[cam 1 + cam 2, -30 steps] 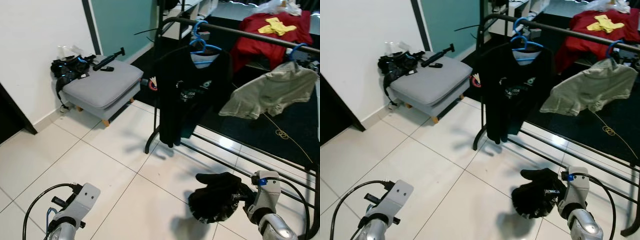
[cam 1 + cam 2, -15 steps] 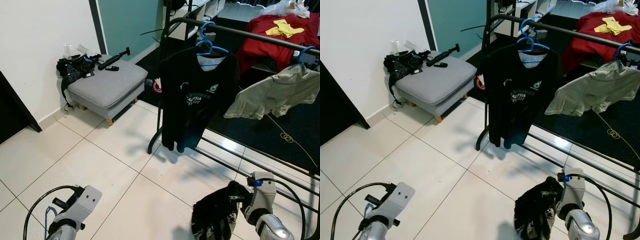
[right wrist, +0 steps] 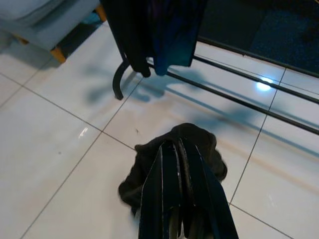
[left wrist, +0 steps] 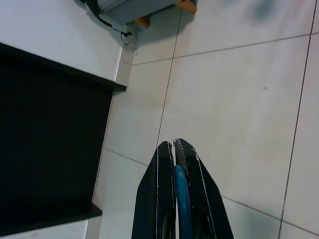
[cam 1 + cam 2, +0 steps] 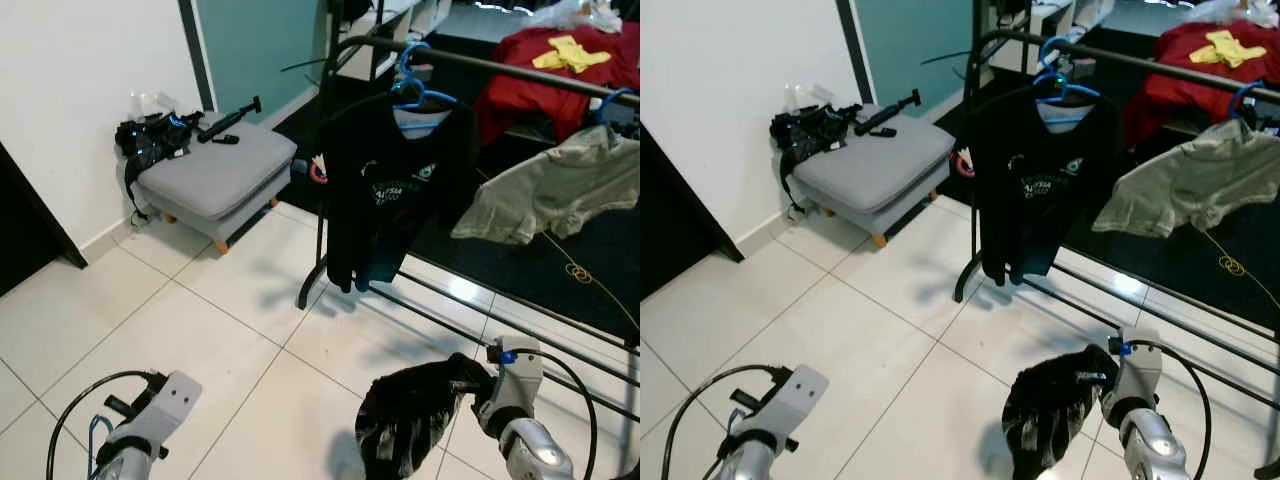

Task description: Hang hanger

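One black garment [image 5: 410, 415] — in right gripper [image 3: 180, 149]

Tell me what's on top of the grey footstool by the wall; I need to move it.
On the grey footstool lie a black tangle of straps or gear at its wall end and a long black tool with a small dark object beside it. Anything beneath the tangle is hidden.

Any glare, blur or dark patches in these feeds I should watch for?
Head views: sharp, with window glare on the floor tiles under the rack. Right wrist view: bright glint on the tiles beside the lower rail; the dark garment is slightly soft. Left wrist view: a featureless black area; the left gripper is crisp.
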Controlling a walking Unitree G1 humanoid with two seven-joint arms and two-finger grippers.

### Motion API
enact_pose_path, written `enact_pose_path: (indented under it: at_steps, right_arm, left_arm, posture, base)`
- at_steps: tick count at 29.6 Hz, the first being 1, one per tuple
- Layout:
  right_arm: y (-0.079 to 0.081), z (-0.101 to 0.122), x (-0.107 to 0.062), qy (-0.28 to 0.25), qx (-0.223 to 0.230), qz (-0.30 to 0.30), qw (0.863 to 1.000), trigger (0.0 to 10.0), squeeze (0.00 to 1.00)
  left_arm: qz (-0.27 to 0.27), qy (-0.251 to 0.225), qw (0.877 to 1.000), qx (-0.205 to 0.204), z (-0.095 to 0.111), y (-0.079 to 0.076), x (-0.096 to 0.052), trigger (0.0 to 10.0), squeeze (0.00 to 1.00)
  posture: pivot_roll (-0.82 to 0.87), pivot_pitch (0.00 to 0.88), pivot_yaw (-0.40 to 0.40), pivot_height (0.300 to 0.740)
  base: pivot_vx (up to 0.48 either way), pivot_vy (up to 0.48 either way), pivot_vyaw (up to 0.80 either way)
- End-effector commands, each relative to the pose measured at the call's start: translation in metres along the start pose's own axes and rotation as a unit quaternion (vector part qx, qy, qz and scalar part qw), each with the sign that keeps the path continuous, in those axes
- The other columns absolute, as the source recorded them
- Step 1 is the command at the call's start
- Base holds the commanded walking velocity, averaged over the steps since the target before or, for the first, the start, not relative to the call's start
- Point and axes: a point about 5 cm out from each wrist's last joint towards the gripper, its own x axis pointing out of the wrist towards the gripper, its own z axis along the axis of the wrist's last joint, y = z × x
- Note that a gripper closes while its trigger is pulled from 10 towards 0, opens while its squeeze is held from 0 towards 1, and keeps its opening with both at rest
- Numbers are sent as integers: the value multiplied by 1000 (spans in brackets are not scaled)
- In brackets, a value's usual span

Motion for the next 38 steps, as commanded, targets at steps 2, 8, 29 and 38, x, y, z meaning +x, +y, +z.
enact_pose_path:
  at_steps: [2,8,29,38]
  right_arm:
    - [2,3,0,-16,-9,7,1000,10000,0]
    - [1,3,-2,-22,-5,-5,1000,10000,0]
    - [3,8,1,-32,5,0,999,10000,0]
    - [6,10,2,-36,3,7,999,10000,0]
  left_arm:
    - [-3,21,1000,10,-14,4,-4,10000,0]
    - [-3,21,1000,10,-18,4,-5,10000,0]
    - [-11,46,999,14,-35,4,-5,10000,0]
    - [-11,42,999,13,-34,3,-2,10000,0]
  posture:
    - [35,120,6,740]
    - [28,129,17,740]
    - [51,144,14,740]
    - [53,139,9,740]
  base:
    - [0,0,800]
    - [0,0,800]
    - [0,0,597]
    - [0,0,750]
